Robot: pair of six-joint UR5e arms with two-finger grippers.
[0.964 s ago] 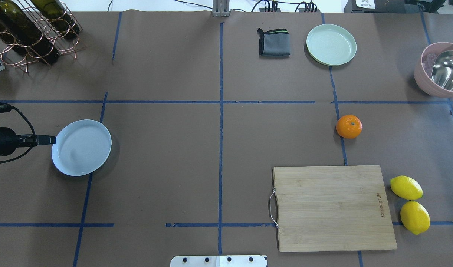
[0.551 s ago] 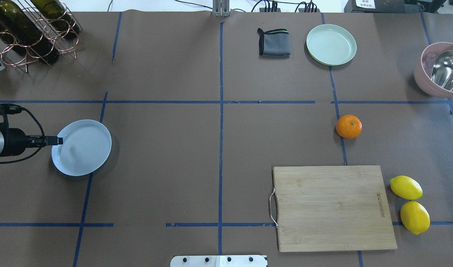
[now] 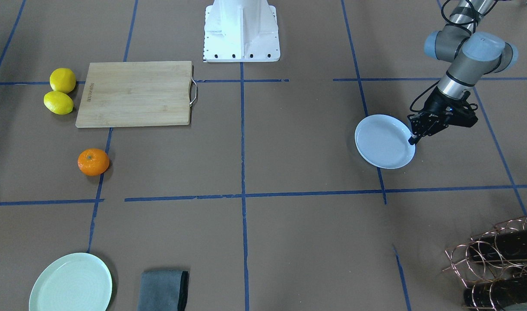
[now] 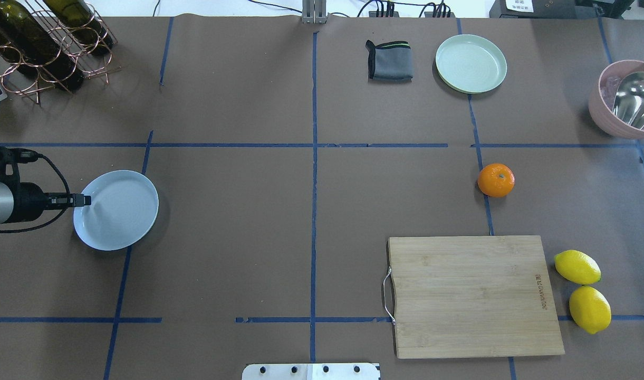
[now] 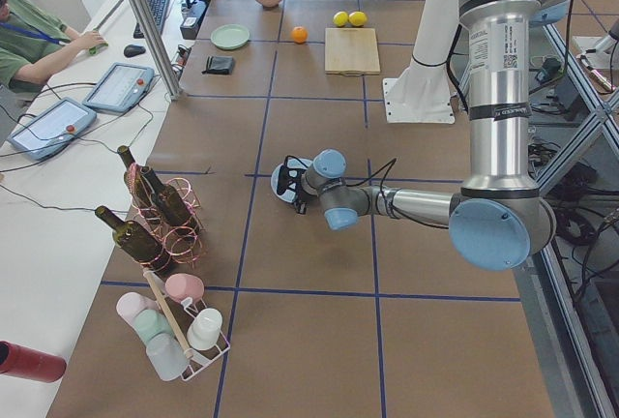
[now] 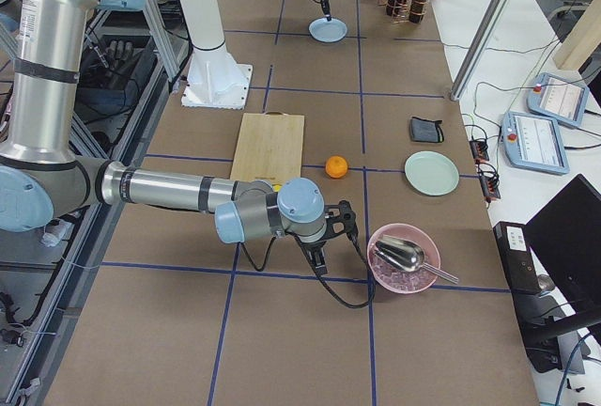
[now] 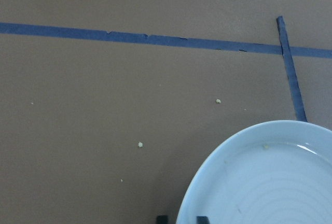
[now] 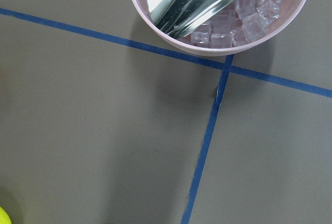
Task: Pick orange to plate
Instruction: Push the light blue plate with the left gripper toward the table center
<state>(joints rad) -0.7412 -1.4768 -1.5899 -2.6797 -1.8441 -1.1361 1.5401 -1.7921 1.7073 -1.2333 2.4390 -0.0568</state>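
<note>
The orange (image 4: 496, 180) (image 3: 93, 162) rests on the brown table on the right side of the overhead view, beyond the cutting board. The pale bluish-white plate (image 4: 116, 210) (image 3: 384, 141) lies flat at the left. My left gripper (image 4: 84, 200) (image 3: 412, 140) sits at the plate's left rim. In the left wrist view its two fingertips (image 7: 162, 219) straddle the rim of the plate (image 7: 259, 182) with a narrow gap, and look shut on it. My right gripper (image 6: 320, 261) hangs high near the pink bowl. It is wide open.
A mint-green plate (image 4: 471, 63) and a folded grey cloth (image 4: 389, 60) lie at the back. A bamboo cutting board (image 4: 472, 295) has two lemons (image 4: 577, 267) beside it. A pink bowl (image 4: 617, 111) holds ice and a metal scoop. A wine rack (image 4: 42, 47) stands back left.
My left gripper has slid a little to the right, over the plate's left rim. The plate and the orange have stayed where they were.
</note>
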